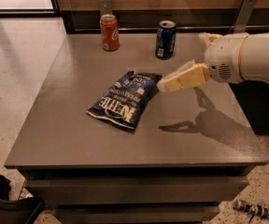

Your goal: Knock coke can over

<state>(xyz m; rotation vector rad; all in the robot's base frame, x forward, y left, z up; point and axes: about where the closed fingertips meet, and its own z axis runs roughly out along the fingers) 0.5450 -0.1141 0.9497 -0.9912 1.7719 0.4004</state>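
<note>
The coke can (109, 32), red-orange with white lettering and a silver top, stands upright at the far left of the grey table (78, 139). My gripper (168, 83) reaches in from the right on a white arm and hangs above the table's middle, just right of a chip bag. It is well to the right of and nearer than the coke can, not touching it.
A dark blue soda can (165, 39) stands upright at the table's back, right of the coke can. A dark blue Kettle chip bag (124, 100) lies flat mid-table. A dark wall with metal brackets runs behind the table.
</note>
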